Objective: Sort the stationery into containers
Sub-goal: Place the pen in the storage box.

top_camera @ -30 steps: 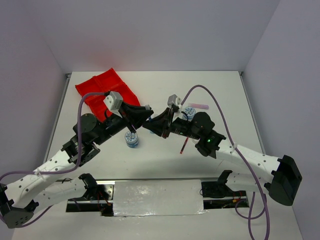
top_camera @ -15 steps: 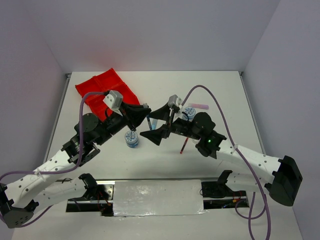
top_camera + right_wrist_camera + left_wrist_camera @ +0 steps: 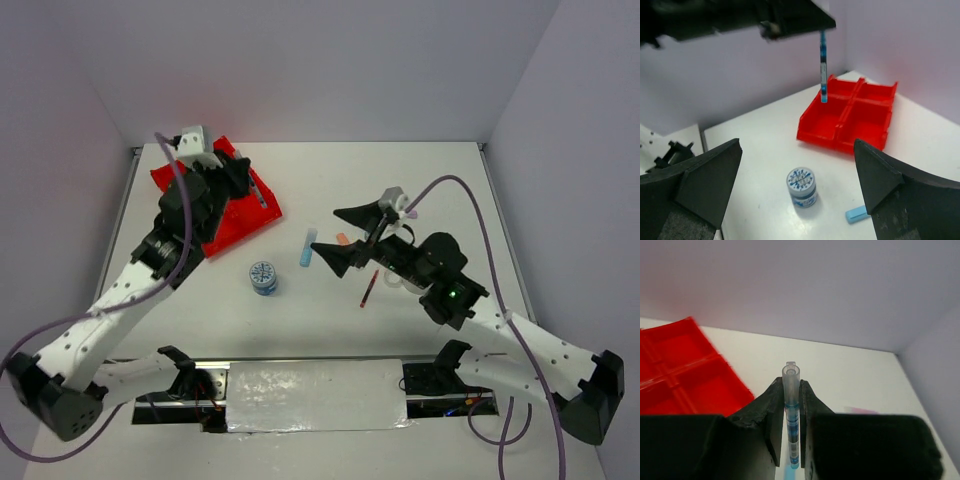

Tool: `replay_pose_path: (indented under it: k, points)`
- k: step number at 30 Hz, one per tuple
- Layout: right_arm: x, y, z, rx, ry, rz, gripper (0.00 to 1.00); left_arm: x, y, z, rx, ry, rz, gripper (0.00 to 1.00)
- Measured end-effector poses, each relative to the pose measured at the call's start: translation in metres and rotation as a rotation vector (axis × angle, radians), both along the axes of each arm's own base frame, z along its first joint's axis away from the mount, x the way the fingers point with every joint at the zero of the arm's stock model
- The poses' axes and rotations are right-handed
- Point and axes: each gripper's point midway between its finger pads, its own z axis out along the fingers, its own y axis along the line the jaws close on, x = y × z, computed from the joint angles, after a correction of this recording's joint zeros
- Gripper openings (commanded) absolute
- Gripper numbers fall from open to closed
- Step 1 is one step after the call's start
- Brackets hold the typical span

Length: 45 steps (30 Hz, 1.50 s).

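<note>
"Blue-white patterned round tub point(image 3: 264, 277) sits nearest, loose on the white table point(image 3: 430, 170); what has the right gripper point(image 3: 330, 231) got?"

"Nothing: its jaws gape wide at mid-table, a light-blue stick point(image 3: 307, 247) at its eight o'clock. Farther off, the left gripper point(image 3: 240, 172) pinches a thin blue pen point(image 3: 791, 410) upright above the bright red four-compartment plastic tray point(image 3: 240, 215), at the table's ten o'clock."

"So the pen's drop is in hand?"

"Likely; next it wants lowering into one compartment, then release."

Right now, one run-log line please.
left claw: shut on blue pen, over red tray | right claw: open, empty | patterned tub: on table
</note>
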Motion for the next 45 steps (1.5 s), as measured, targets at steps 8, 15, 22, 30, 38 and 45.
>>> replay_pose_path:
  k: [8, 15, 22, 30, 38, 45]
  points:
    - [-0.01, -0.021, 0.029, 0.077, -0.041, -0.032, 1.0, 0.119, 0.062, -0.12, 0.029, 0.274, 0.256, 0.0]
    - [-0.014, -0.009, 0.015, 0.054, 0.002, 0.026, 1.0, 0.167, 0.072, -0.2, 0.045, 0.41, 0.299, 0.0]
    - [-0.02, -0.006, 0.015, 0.052, 0.005, 0.06, 1.0, 0.195, 0.067, -0.225, 0.041, 0.403, 0.304, 0.0]
    - [-0.02, -0.005, 0.014, 0.051, 0.006, 0.06, 1.0, 0.201, 0.067, -0.258, 0.042, 0.459, 0.323, 0.07]
    - [-0.02, -0.005, 0.014, 0.051, 0.007, 0.06, 1.0, 0.206, 0.068, -0.276, 0.043, 0.511, 0.348, 0.23]
    - [-0.02, -0.003, 0.013, 0.052, 0.009, 0.066, 1.0, 0.206, 0.073, -0.289, 0.036, 0.548, 0.371, 0.57]
